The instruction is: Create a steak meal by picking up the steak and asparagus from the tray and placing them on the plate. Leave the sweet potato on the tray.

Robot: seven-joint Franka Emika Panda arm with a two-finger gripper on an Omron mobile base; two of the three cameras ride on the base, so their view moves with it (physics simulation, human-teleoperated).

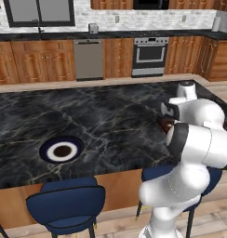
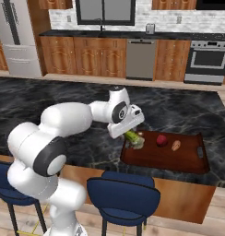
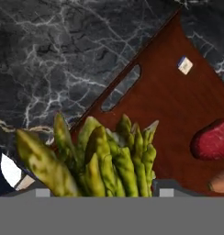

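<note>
From the right base view I see my gripper pinching the asparagus at the tray's left end, mid-frame, though whether the bundle has left the wood I can't tell. The steak and sweet potato sit just right of it. The plate lies lower left in the left base view.

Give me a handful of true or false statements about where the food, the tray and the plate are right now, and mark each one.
1. The steak lies on the tray. True.
2. The plate already has food on it. False: it is bare.
3. The gripper is at the asparagus. True.
4. The sweet potato sits on the plate. False: it lies on the tray, beside the steak.
5. The plate stands on the tray. False: it stands on the dark marble counter.
</note>
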